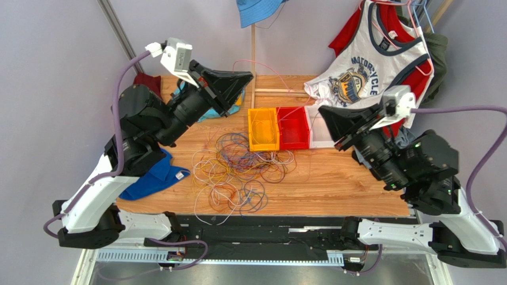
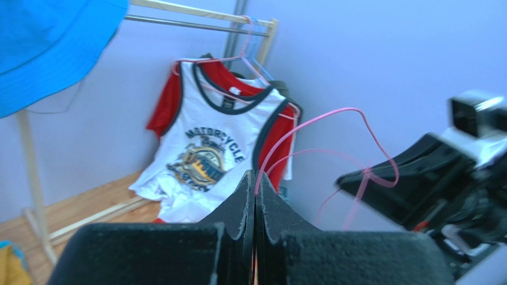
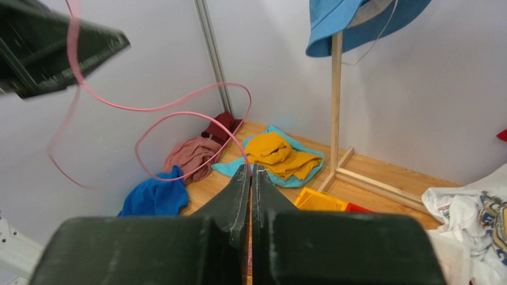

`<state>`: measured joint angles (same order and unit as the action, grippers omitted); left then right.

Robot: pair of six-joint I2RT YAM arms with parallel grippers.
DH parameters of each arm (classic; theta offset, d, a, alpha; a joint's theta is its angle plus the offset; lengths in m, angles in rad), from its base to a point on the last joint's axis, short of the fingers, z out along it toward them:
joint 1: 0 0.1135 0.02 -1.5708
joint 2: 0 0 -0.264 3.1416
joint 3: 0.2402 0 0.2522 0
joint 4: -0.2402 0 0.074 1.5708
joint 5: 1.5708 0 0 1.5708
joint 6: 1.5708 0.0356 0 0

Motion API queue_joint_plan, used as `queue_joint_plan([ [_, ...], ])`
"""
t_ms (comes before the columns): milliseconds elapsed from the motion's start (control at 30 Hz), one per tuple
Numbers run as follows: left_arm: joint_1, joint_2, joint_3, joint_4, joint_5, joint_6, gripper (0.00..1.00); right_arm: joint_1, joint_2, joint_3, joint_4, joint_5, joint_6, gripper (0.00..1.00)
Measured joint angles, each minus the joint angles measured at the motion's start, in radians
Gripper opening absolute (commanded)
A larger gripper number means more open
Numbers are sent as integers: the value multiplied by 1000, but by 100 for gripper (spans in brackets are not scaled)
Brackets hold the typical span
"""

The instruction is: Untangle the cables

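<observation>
A tangled pile of thin cables (image 1: 238, 172) in white, yellow, orange, purple and blue lies on the wooden table in front of the bins. One pink cable (image 2: 351, 110) is lifted clear of the pile and loops through the air between both grippers. My left gripper (image 1: 250, 75) is raised over the table's back left and is shut on one end of it (image 2: 255, 175). My right gripper (image 1: 321, 110) hovers by the bins and is shut on the pink cable (image 3: 178, 113) where it enters the fingertips (image 3: 250, 168).
Yellow (image 1: 263, 127), red (image 1: 293, 126) and white (image 1: 321, 135) bins stand behind the pile. A blue cloth (image 1: 152, 178) lies at the left, more clothes at the back left. A wooden rack post (image 1: 253, 53) and a hanging shirt (image 1: 369, 65) stand at the back.
</observation>
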<state>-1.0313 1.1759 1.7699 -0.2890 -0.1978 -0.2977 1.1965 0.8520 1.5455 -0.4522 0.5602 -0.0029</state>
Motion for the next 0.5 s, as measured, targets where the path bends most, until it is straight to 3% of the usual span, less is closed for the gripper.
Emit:
queue_joint_plan([
  [33, 0, 36, 62, -27, 31, -14, 0, 0, -17, -42, -5, -4, 16, 0],
  [167, 0, 87, 64, -72, 103, -63, 0, 0, -77, -187, -6, -48, 82, 0],
  [500, 0, 128, -272, -113, 214, -190, 0, 0, -173, -505, 77, -117, 196, 0],
])
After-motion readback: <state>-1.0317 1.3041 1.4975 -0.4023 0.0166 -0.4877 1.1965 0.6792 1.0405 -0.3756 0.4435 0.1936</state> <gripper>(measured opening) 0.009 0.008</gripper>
